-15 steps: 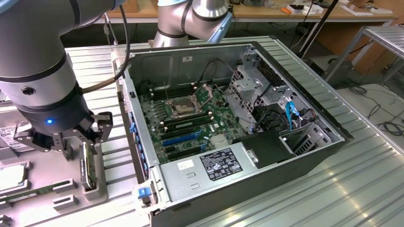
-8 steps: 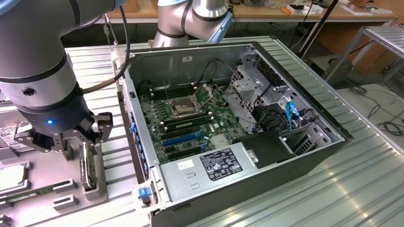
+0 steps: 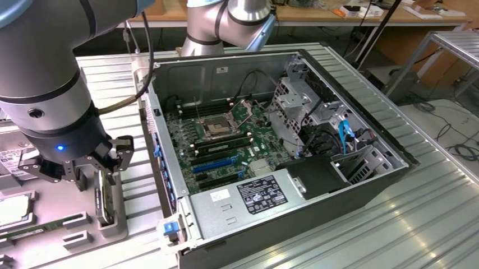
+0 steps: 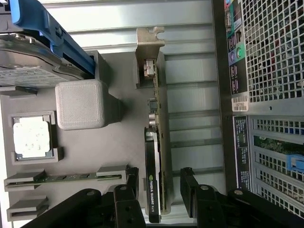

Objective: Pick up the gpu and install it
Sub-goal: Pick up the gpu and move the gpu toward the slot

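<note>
Straddling: my claw [image 3: 78, 175] hung over the gpu [image 3: 103, 197], with one finger on each side of the card.
Claw: the jaws stood wide apart and clamped nothing.
Finger gaps: in the wrist view, clear air showed between the gpu [image 4: 153, 156] and the finger [image 4: 190, 183] on the case side. The other finger sat just beside the black fan shroud, and I could not tell whether it touched.
Gpu: it stood on its long edge in a slot of the grey parts tray [image 4: 118, 142], along the tray's edge nearest the computer case [image 3: 247, 246]. Its fan side faced away from the case. It was not lifted and not installed.
End bracket: the silver end bracket [image 4: 148, 47] was at the card's end far from my fingers.
Tray, other pockets: a hard drive [image 4: 28, 66] with a blue carrier [image 4: 47, 33] lay near a tray corner. A grey block [image 4: 80, 103] sat just beside it. A processor chip [image 4: 31, 137] lay in a square pocket, and a green memory stick [image 4: 66, 177] lay in a narrow holder.
Case: it lay open on its side on the ribbed metal table [image 3: 359, 224], beside the tray. The motherboard [image 3: 224, 129] faced up, and the power supply [image 3: 258, 193] sat at the case's near end.
</note>
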Controlling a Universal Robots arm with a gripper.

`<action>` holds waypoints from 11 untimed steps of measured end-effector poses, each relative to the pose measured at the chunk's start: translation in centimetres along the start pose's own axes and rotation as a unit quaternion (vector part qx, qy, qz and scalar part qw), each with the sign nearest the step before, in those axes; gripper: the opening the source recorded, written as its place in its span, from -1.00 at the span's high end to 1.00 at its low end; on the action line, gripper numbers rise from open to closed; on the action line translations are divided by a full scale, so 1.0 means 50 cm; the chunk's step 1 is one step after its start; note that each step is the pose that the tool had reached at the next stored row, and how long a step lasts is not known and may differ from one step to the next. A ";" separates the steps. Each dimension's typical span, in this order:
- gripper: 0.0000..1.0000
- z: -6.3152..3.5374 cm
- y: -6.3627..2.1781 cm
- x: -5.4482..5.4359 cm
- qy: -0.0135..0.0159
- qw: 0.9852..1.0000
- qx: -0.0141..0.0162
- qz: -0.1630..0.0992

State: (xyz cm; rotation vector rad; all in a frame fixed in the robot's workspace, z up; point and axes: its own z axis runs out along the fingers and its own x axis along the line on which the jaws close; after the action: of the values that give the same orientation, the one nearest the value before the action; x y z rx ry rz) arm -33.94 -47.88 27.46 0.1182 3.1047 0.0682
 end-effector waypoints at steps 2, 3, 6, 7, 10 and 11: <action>0.04 0.004 0.000 0.001 0.000 1.000 0.000 0.000; 0.04 0.005 0.000 0.001 0.000 1.000 0.000 0.000; 0.04 0.011 -0.001 0.003 0.000 1.000 0.000 0.000; 0.04 0.013 -0.001 0.004 0.000 1.000 0.000 0.000; 0.04 0.018 -0.001 0.005 0.000 1.000 0.000 0.000; 0.04 0.019 -0.001 0.005 0.000 1.000 0.000 0.000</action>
State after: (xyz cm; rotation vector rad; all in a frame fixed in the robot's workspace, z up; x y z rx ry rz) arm -34.15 -47.88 26.52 0.1181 3.1038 0.0683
